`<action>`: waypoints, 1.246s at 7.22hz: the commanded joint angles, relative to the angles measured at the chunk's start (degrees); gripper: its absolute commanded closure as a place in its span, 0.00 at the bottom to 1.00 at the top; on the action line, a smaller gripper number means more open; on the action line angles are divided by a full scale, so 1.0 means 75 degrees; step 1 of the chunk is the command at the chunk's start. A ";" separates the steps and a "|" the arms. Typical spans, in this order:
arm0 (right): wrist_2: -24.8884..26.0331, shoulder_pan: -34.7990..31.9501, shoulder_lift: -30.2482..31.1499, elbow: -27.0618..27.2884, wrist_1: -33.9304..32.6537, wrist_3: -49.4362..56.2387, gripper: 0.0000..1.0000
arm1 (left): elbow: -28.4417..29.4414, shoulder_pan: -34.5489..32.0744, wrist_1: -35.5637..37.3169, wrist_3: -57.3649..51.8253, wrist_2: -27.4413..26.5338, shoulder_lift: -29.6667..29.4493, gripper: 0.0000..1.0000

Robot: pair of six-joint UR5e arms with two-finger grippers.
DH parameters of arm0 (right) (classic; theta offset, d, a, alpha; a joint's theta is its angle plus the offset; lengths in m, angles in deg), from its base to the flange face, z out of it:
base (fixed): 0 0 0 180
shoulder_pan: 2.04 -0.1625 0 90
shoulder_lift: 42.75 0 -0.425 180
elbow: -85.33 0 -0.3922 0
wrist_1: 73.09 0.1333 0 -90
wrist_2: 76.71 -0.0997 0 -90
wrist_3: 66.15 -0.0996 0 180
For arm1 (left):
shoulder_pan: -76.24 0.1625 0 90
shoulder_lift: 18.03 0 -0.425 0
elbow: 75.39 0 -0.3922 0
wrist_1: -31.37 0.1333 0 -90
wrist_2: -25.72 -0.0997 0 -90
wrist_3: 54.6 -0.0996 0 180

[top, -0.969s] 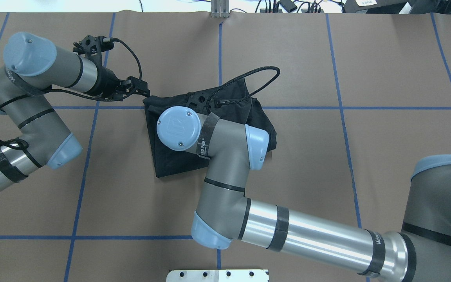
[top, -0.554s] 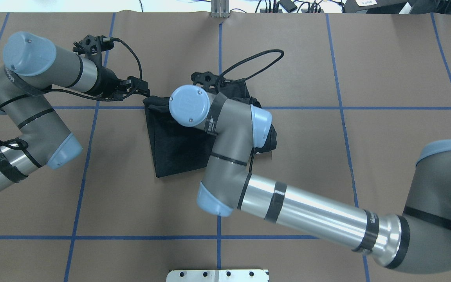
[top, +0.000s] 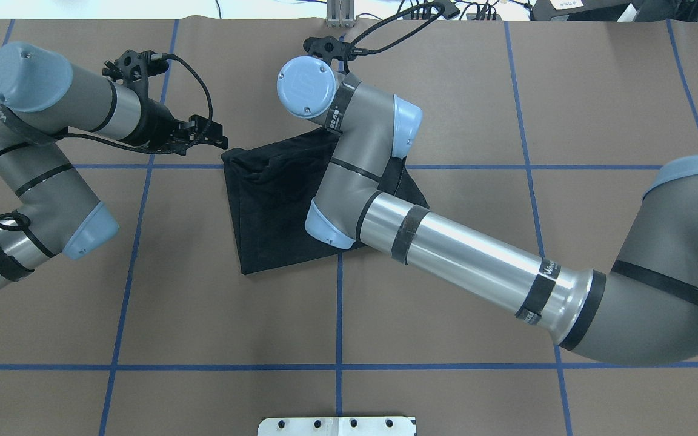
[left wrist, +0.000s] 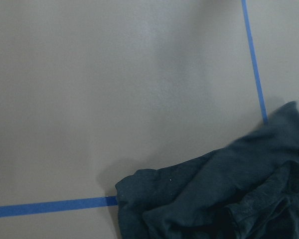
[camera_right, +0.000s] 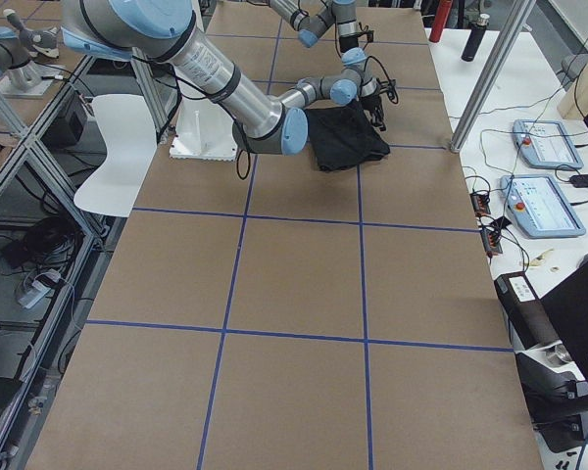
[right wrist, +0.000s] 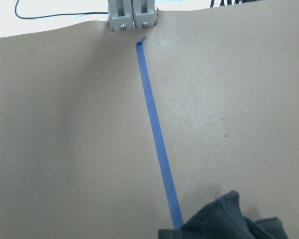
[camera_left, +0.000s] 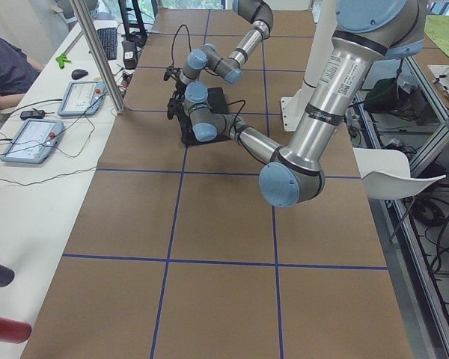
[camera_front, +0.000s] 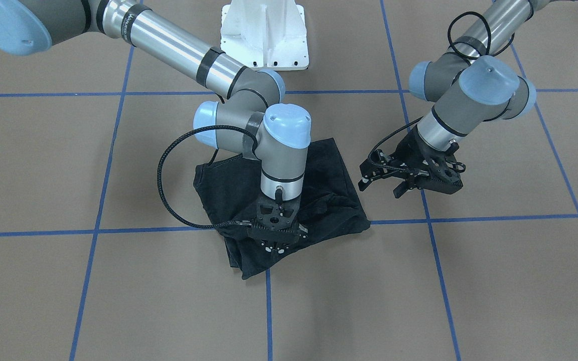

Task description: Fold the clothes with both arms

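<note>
A black T-shirt [camera_front: 327, 168] lies near the middle of the bench [camera_front: 118, 301], folded down into a rumpled, roughly four-sided bundle of soft cloth with loose creases along its edges. It sits over a crossing of the blue tape lines [camera_front: 469, 219] that divide the matte brown bench cover into squares.

The right arm [top: 464, 254], a smooth silver tube with grey elbows and pale-blue round caps, reaches across the shirt. Its black tool [camera_front: 275, 246] slants down over the part of the bundle farthest from the robot. Black on black, I cannot tell whether its shut jaws pinch any cloth. A braided black cable [camera_front: 161, 185] loops out beside the wrist.

The left arm [top: 52, 181] bends in from the side. Its tool [camera_front: 380, 188] is tilted toward the shirt's corner, just beside it and apart from it, its two prongs spread with nothing between them.
</note>
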 commanded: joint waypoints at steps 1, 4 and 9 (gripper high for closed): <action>-0.0211 -0.0155 -0.0189 -0.0122 0.0167 0.0003 1.00 | -0.0057 -0.0034 0.0033 0.0000 0.0040 0.0060 0.00; -0.2163 -0.0809 0.0009 0.0927 -0.1523 0.0526 0.00 | -0.0068 -0.0267 0.0510 -0.1129 0.0040 0.0188 0.00; -0.4218 -0.2472 0.3928 0.4961 -0.3045 0.4119 0.00 | -0.0631 -0.1740 0.3695 -0.6177 0.0040 0.0691 0.00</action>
